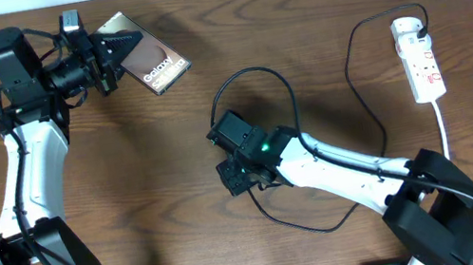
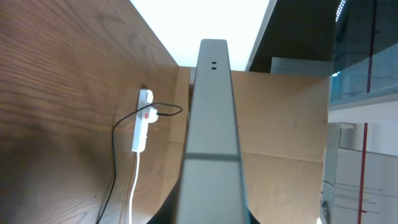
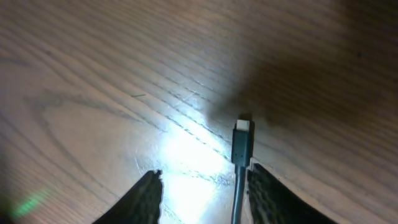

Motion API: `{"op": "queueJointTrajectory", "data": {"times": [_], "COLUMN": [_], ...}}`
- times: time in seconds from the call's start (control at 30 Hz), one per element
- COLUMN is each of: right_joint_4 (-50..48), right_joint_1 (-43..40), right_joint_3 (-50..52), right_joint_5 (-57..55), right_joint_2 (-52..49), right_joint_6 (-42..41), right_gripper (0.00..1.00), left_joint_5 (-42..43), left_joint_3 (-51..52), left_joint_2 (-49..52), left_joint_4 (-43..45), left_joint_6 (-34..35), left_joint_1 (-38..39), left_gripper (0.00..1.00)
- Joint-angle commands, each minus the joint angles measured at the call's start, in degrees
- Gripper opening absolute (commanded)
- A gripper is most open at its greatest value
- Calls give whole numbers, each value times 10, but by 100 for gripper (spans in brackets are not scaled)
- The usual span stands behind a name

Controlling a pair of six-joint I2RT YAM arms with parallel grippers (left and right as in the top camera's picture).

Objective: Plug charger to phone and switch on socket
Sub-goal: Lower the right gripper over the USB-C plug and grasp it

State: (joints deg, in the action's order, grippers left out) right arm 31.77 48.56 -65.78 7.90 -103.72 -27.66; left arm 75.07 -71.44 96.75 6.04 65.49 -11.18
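The phone [image 1: 155, 62], a dark slab with white "Galaxy" lettering, is held tilted above the table's back left by my left gripper [image 1: 111, 57], which is shut on its end. In the left wrist view the phone [image 2: 211, 124] shows edge-on as a grey bar running away from the jaws. The charger [image 1: 359, 83] is a thin black cable looping from the socket [image 1: 420, 58] across the table. Its connector tip [image 3: 242, 146] lies on the wood between the fingers of my right gripper [image 3: 205, 183], close to the right finger [image 3: 277, 196]. The jaws stand apart, the left finger [image 3: 144, 198] clear of the cable.
The white socket [image 2: 143, 118] lies at the back right with its white cord [image 1: 442, 122] running toward the front edge. Loops of the charger cable [image 1: 310, 226] lie around my right arm. Brown cardboard [image 2: 280, 124] stands beyond the table.
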Motion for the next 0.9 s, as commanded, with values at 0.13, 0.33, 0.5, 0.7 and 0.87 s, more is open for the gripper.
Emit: {"op": "queueJointTrajectory", "data": {"times": [0.13, 0.33, 0.5, 0.7, 0.87], "right_joint_4": [22, 55, 86, 98, 116], "right_joint_1": [-21, -28, -27, -32, -55], "right_joint_3": [-13, -53, -89, -105, -134], "right_joint_5": [0, 6, 15, 13, -35], "right_joint_2": [-46, -90, -121, -123, -115], "right_joint_6": [-44, -48, -33, -31, -30], "right_gripper": [35, 30, 17, 1, 1], "left_joint_5": [12, 12, 12, 12, 12], "left_joint_3": [-8, -8, -8, -8, -8], "left_joint_2": [-5, -5, -5, -5, -5], "left_joint_4": [5, 5, 5, 5, 5], "left_joint_6": [-14, -14, -14, -14, -13], "left_joint_1": [-1, -1, -1, -1, -1], "left_gripper": [7, 7, 7, 7, 7]}}
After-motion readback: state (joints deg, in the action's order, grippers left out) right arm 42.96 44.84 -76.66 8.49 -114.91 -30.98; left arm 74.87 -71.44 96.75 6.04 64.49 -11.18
